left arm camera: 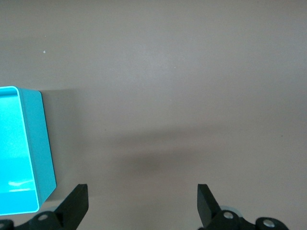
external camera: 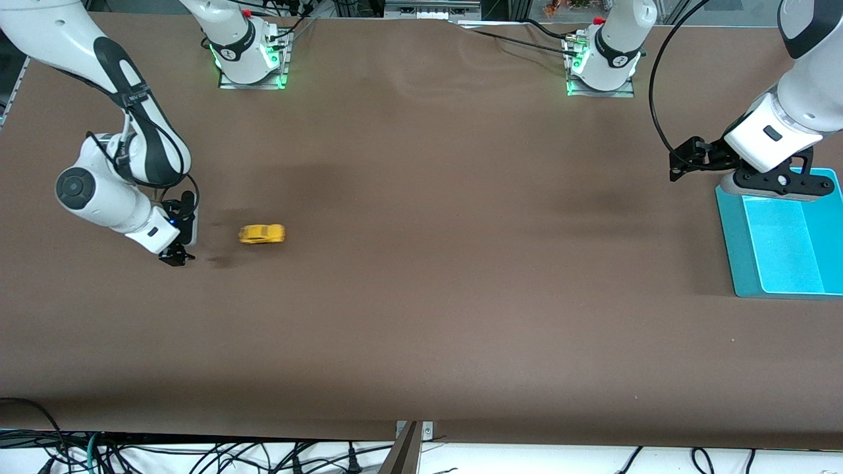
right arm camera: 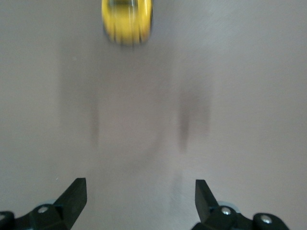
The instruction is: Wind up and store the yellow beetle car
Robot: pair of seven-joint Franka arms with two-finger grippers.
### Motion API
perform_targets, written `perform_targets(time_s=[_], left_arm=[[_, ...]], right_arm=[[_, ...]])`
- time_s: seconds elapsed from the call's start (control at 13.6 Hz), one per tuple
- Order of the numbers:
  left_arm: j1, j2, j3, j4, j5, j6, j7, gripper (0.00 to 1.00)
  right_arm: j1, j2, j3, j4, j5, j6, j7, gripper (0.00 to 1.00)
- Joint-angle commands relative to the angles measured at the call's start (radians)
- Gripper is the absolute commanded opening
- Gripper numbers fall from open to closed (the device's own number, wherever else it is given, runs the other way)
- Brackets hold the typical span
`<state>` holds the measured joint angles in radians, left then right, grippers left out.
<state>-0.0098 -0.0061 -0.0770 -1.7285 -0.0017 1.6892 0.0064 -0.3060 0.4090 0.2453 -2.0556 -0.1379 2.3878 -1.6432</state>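
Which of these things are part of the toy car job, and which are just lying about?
Part of the job:
- yellow beetle car, loose on the table
- teal bin, probably where it is stored
- right gripper, open
- left gripper, open, waiting

Just lying about:
- nothing else on the brown table

You are looking at two arms with glossy white shells and black bands at the joints. Each base sits on a metal plate at the table's edge, lit with a green glow, and carries a small red cap near its top. Black cables loop along both arms and trail off from the bases. The right gripper (external camera: 176,255) is black, fixed to a white wrist block that shows a small blue light. The left gripper (external camera: 685,161) is black too, on a white wrist housing with a dark oval button. In your wrist views, each black finger (right arm camera: 73,194) ends in a wedge, with silver screws at its root.
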Motion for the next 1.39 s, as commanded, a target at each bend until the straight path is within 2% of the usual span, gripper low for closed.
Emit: perform_targets(time_s=[0.0,0.15,0.29,0.44,0.59,1.17,1.32], left_arm=[[0.002,0.006,0.000,0.020,-0.012,-0.009,0.004,1.00],[0.002,0.006,0.000,0.020,-0.012,-0.009,0.004,1.00],[0.002,0.006,0.000,0.020,-0.012,-0.009,0.004,1.00],[0.002,0.006,0.000,0.020,-0.012,-0.009,0.004,1.00],[0.008,0.006,0.000,0.017,-0.012,-0.009,0.006,1.00],[0.008,0.005,0.000,0.017,-0.012,-0.016,0.001,1.00],[0.007,0.000,0.000,0.023,-0.006,-0.058,0.001,1.00]], right_arm=[[-0.007,-0.079,0.052,0.130,-0.005,-0.239,0.023,1.00],[0.013,-0.123,0.055,0.207,-0.005,-0.332,0.023,1.00],[0.024,-0.186,0.054,0.216,0.027,-0.329,0.054,1.00],[0.022,-0.245,0.052,0.216,0.107,-0.329,0.143,1.00],[0.024,-0.286,0.049,0.216,0.107,-0.338,0.161,1.00],[0.025,-0.332,0.016,0.256,0.098,-0.478,0.437,1.00],[0.039,-0.331,-0.001,0.281,0.095,-0.510,0.497,1.00]])
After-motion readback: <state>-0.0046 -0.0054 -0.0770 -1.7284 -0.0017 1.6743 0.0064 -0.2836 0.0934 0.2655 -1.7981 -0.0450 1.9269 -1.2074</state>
